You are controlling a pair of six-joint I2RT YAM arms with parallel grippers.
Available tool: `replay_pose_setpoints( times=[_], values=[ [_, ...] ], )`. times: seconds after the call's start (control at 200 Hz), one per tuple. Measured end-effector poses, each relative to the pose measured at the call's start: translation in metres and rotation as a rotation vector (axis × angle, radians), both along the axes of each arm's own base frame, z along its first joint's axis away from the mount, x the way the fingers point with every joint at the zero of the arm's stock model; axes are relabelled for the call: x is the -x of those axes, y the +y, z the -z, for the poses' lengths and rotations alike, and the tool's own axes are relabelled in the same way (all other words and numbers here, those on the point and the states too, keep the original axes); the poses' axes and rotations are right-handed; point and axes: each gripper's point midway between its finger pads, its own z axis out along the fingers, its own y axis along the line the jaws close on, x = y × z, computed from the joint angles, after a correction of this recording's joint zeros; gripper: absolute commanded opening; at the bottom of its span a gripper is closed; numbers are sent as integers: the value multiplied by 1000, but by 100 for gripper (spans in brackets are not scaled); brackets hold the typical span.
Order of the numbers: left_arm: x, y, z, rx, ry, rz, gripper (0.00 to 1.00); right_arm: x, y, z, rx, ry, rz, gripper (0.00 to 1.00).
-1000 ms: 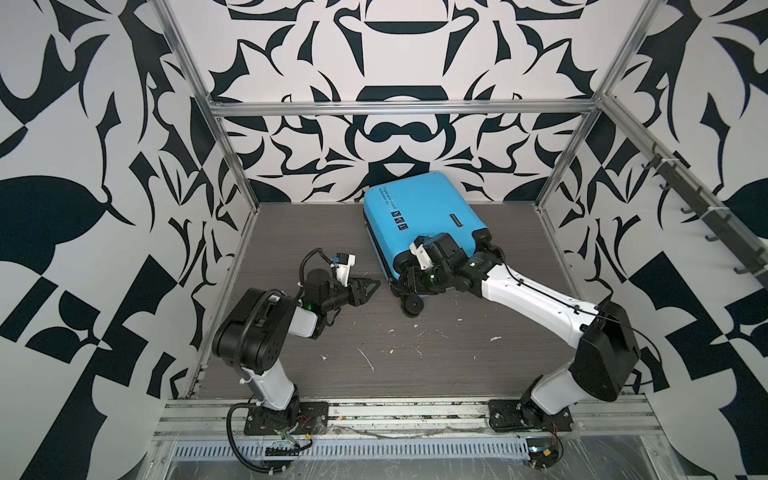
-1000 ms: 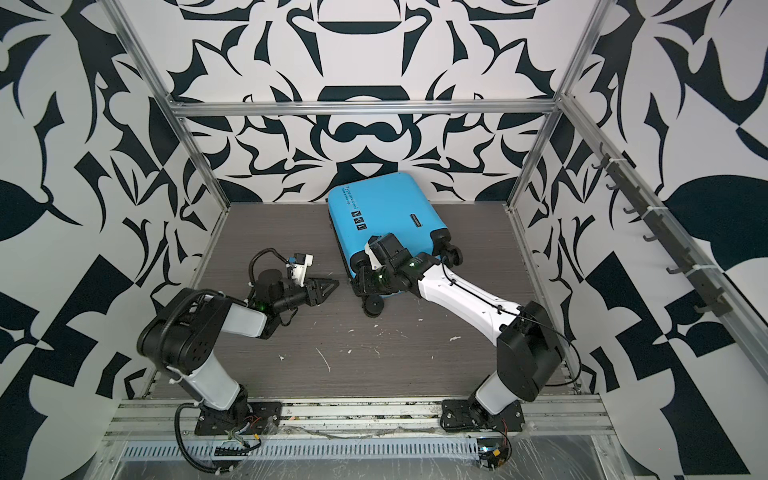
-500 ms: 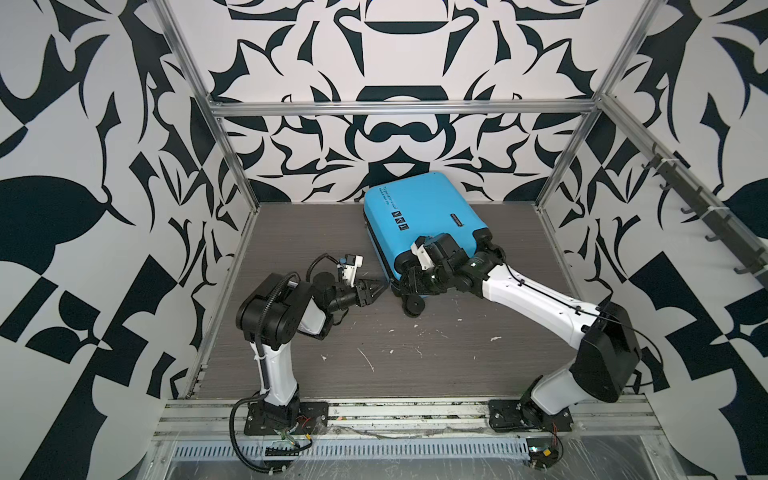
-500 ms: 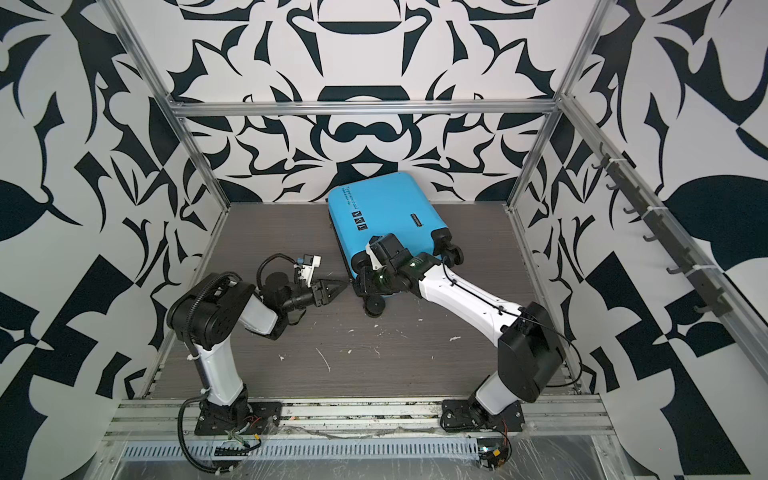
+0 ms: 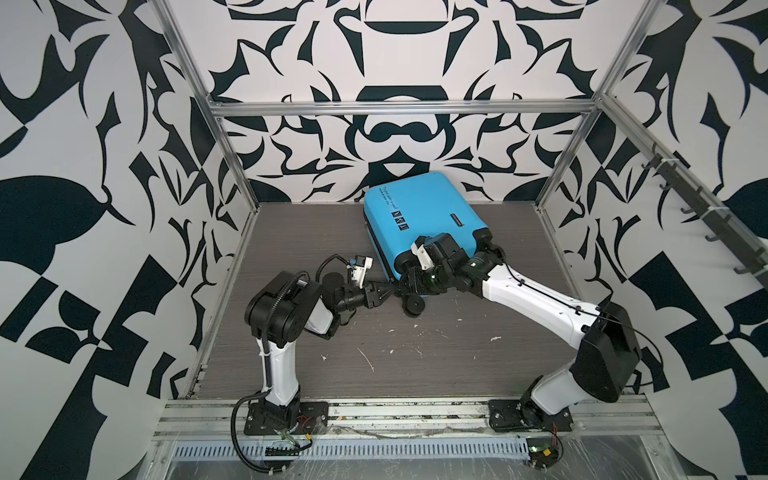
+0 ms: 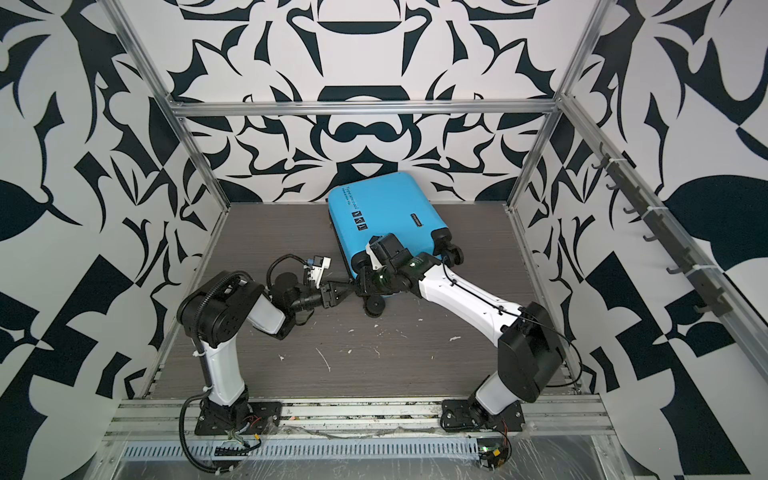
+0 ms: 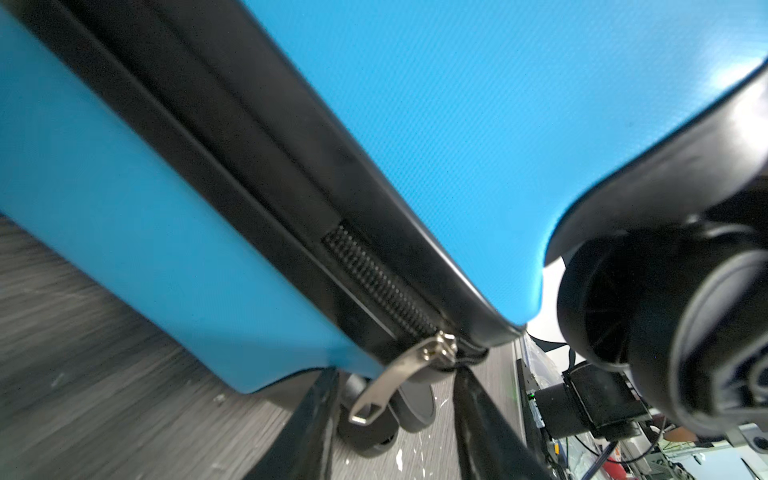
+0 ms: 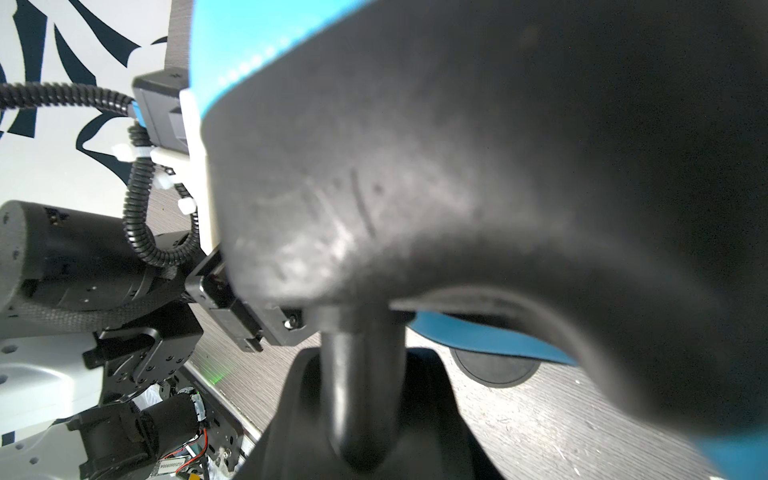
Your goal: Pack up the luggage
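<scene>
Between the parted fingers [image 7: 309, 428] of the left gripper [image 5: 384, 290]: a silver zipper pull [image 7: 395, 380], hanging loose off its slider, close to one finger but not pinched. Jaws apart, closed on nothing. Just past the tips, the near-left corner of the luggage [image 5: 424, 212], with the black zipper band [image 7: 257, 174] running between two bright blue shell halves and a short run of fine black teeth [image 7: 376, 282] bared near the slider.

Right gripper [image 5: 406, 285] pushed up against the same wheeled end, directly above one wheel [image 5: 413, 306] lying on the table [image 5: 311, 249]. Cannot tell whether clamped or merely resting there: in the right wrist view, fingers lost among blurred black parts, with a round stem [image 8: 361, 374] in the middle and a scuffed, matte wheel housing [image 8: 457, 187] filling most of the frame.

Luggage lying flat on the dark wood-grain surface, toward the back and right of centre, far end close to the back wall [image 5: 399, 137], wheels toward the arms' bases. Hard shell finely textured, corners rounded. Small black lettering [image 5: 384, 200] along the left edge and small black labels [image 5: 400, 220] on top, too small to read surely. White flecks [image 5: 365, 357] scattered over the table. Underside and far side hidden.
</scene>
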Motion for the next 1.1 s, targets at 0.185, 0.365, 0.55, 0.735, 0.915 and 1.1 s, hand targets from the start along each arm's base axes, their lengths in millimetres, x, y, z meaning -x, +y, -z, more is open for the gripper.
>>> replay_pose_setpoints(
  times=[0.185,0.365,0.55,0.735,0.915,1.1],
  values=[
    [0,0,-1,4,-1,3,37,0,-1,0,2,0,2,0],
    [0,-1,-3,9,-5,3,28,-1,-1,0,5,-3,5,0],
    [0,-1,-6,16,-12,3,16,-3,-2,1,11,-8,13,0],
    [-2,-1,-5,15,-9,-7,11,-3,-3,0,11,-12,15,0],
    [-1,0,-7,13,-27,-11,0,-4,-3,0,11,-13,16,0],
    [0,4,-11,-9,-54,-50,0,-4,-3,0,11,-14,16,0]
  ],
)
